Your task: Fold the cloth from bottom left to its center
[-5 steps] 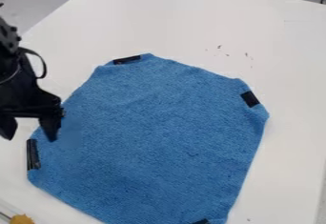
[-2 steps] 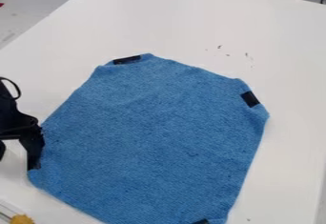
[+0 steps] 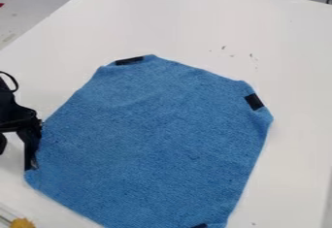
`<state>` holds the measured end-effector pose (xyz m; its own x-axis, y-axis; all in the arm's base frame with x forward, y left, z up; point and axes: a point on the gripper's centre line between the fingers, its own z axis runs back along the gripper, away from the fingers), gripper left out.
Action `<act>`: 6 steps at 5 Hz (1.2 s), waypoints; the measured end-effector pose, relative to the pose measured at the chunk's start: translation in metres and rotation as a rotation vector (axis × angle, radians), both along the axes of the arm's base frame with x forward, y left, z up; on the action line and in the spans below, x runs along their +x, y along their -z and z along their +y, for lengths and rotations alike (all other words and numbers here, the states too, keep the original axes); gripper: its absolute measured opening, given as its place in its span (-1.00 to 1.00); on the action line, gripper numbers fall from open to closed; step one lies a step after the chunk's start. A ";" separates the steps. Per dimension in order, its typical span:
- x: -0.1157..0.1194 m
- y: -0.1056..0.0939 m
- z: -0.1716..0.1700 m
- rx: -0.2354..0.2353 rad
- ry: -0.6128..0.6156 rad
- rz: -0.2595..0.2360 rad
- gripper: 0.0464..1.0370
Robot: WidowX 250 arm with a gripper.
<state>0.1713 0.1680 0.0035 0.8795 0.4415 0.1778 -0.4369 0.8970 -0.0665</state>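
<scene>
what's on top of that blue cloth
The cloth has black strips at its upper-left, right and bottom edges. The claw covers part of its left edge, so anything behind it there is hidden.

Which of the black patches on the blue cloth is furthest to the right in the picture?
The squarish patch near the cloth's right corner; the long strip lies at upper left, another patch at the bottom.

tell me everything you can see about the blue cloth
The cloth is blue, soft-looking and finely textured, and lies mostly flat and unfolded on the white table. Its corners look blunt, with black patches near the top, right and bottom ones. Its bottom runs out of view. The tool is at its left corner, one finger against or over the edge.
</scene>
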 end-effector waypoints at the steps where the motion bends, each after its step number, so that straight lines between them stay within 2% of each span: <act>1: 0.012 0.001 -0.003 0.017 0.045 -0.012 0.07; 2: 0.022 0.000 -0.016 0.008 0.081 0.022 -0.48; 3: 0.030 -0.001 -0.030 -0.002 0.106 0.043 -0.85; 4: 0.038 -0.019 -0.038 0.026 0.127 0.070 -0.97; 5: 0.052 -0.046 -0.044 0.112 0.170 0.100 -0.98; 6: 0.078 -0.067 -0.057 0.173 0.226 0.107 -0.98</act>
<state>0.2497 0.1112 0.0708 0.9696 0.2042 0.1345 -0.2217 0.9663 0.1309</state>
